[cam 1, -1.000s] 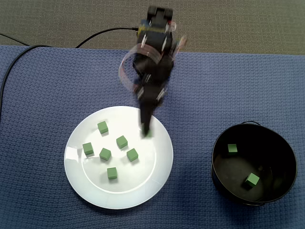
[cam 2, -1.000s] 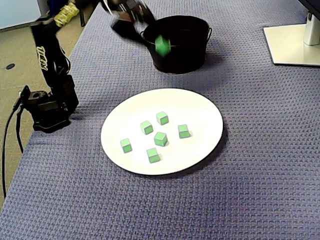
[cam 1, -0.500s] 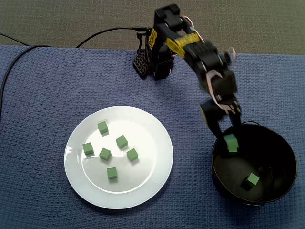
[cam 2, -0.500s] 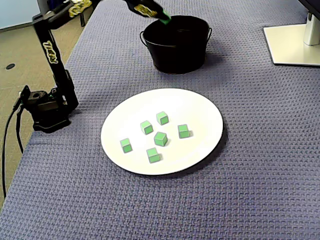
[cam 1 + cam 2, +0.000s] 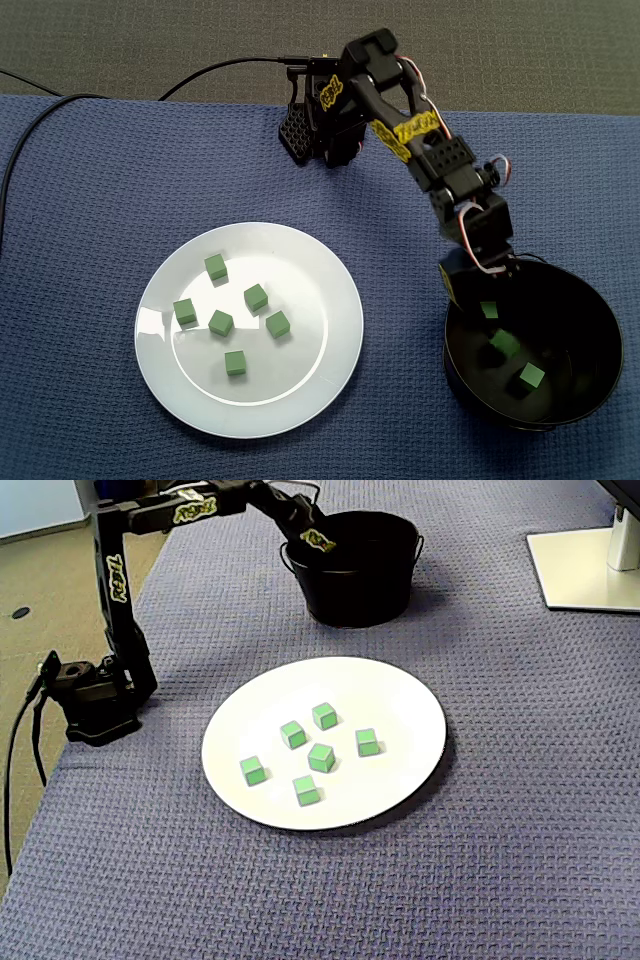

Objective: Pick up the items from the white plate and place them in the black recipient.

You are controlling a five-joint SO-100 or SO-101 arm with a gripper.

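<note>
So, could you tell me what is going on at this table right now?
The arm is stretched out over the black bucket, with its gripper lowered into the bucket's mouth. Three green cubes lie inside the bucket, and six more sit on the white plate. Against the dark interior, I cannot tell whether the gripper is open or shut.

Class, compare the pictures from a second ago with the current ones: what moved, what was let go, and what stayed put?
The gripper swung from over the plate to the bucket with a cube. That cube now lies loose inside, apparently let go: three there, not two. Plate, bucket and the six plate cubes stayed put.
</note>
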